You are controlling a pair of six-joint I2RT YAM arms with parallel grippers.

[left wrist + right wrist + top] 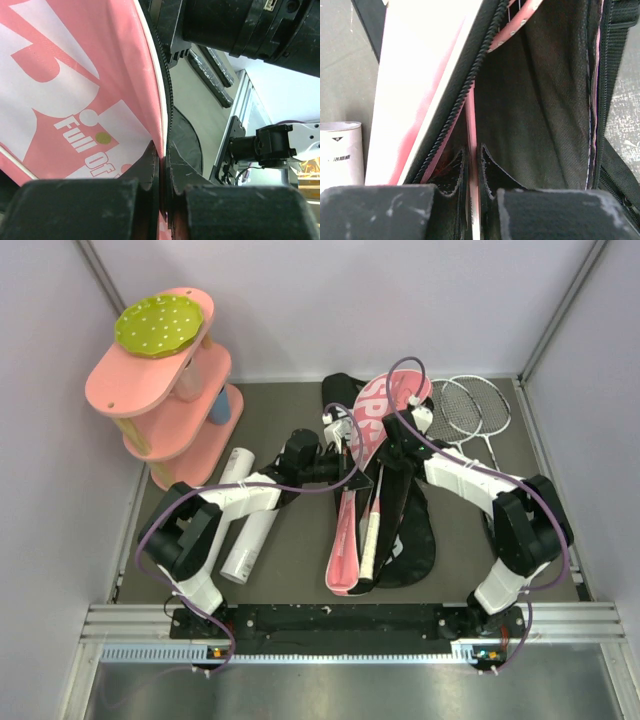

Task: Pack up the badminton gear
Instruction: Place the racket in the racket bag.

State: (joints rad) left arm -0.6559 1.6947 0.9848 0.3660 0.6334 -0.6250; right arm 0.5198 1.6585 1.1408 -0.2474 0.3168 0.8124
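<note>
The racket bag (pixel 410 540) lies open in the middle of the table, black lining up. Its pink "SPORT" flap (pixel 372 405) is lifted. My left gripper (pixel 335 458) is shut on the flap's piped edge; the left wrist view shows the jaws (pixel 162 160) pinching the pink flap (pixel 75 85). My right gripper (pixel 385 455) is shut on a pink racket shaft (pixel 471 125) inside the bag's black interior (pixel 540 100); the racket's handle (pixel 369 540) lies in the bag. Two more rackets (pixel 470 405) lie at the back right. Two white tubes (pixel 245 535) lie left of the bag.
A pink tiered shelf (pixel 160 390) with a green dotted disc (pixel 160 325) stands at the back left. Walls close the table on the left, back and right. One tube's end (pixel 340 150) shows in the right wrist view, left of the bag.
</note>
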